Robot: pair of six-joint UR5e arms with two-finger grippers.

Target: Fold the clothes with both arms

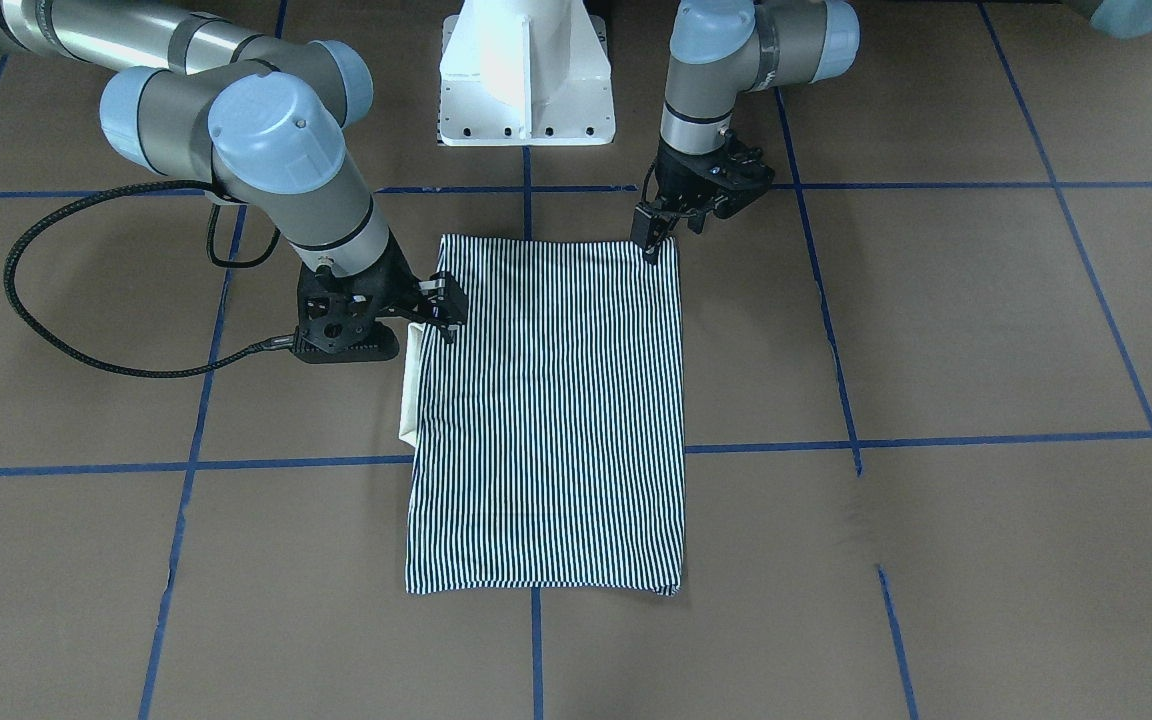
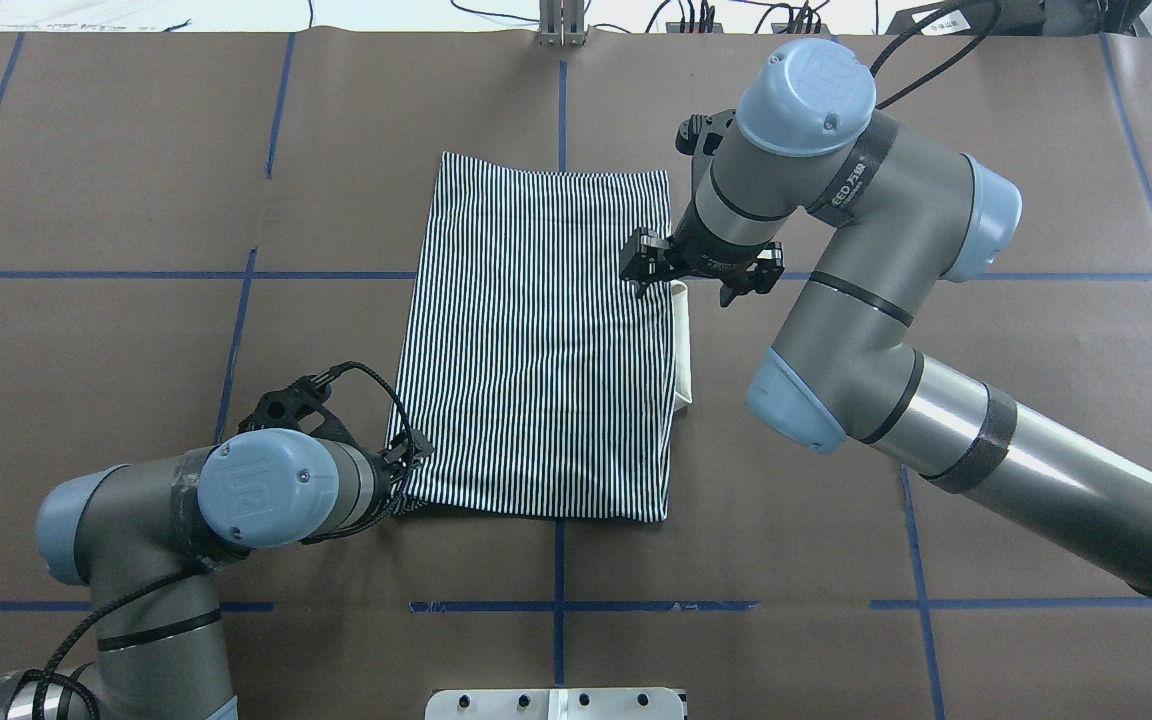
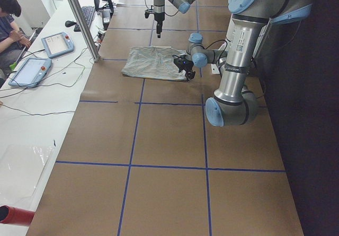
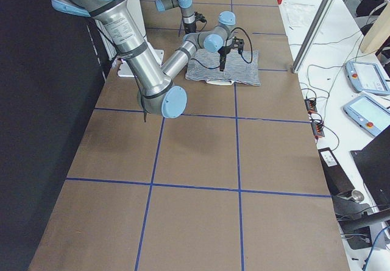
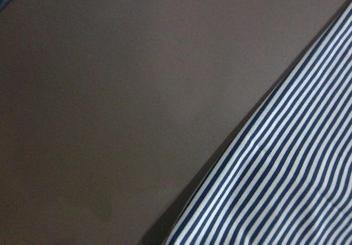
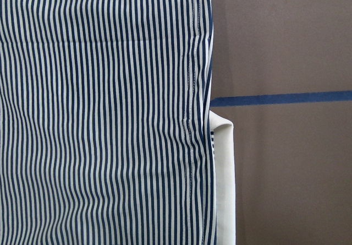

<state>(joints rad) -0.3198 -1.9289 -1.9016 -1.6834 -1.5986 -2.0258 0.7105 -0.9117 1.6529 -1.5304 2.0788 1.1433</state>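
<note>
The polo shirt [image 2: 536,340] lies flat in the middle of the worktop [image 2: 116,180], already folded into a neat striped rectangle.

The left end effector [image 2: 414,452] is down at the shirt's near-left corner. I cannot tell whether any cloth is between its fingers. The right end effector [image 2: 639,268] hangs over the opposite long edge, toward the far end. Its fingers look parted and released, holding nothing. Just beside it, the cream collar [image 2: 681,350] pokes out from under that edge.

The step in hand appears to be taking hold for another fold. To do it well:
- Each end effector should pinch every layer at its edge, not just the top one.
- Both should lift together at the same height so the stripes stay straight and the stack does not slide apart.
- The carried edge should land square on the matching edge.
- The collar would be better covered than left showing.
- The right side is the risk: a grip set too shallow there could catch only the collar.

Counted: one shirt with one collar showing, two arms, left [image 2: 266,490] and right [image 2: 866,260], and two end effectors.
</note>
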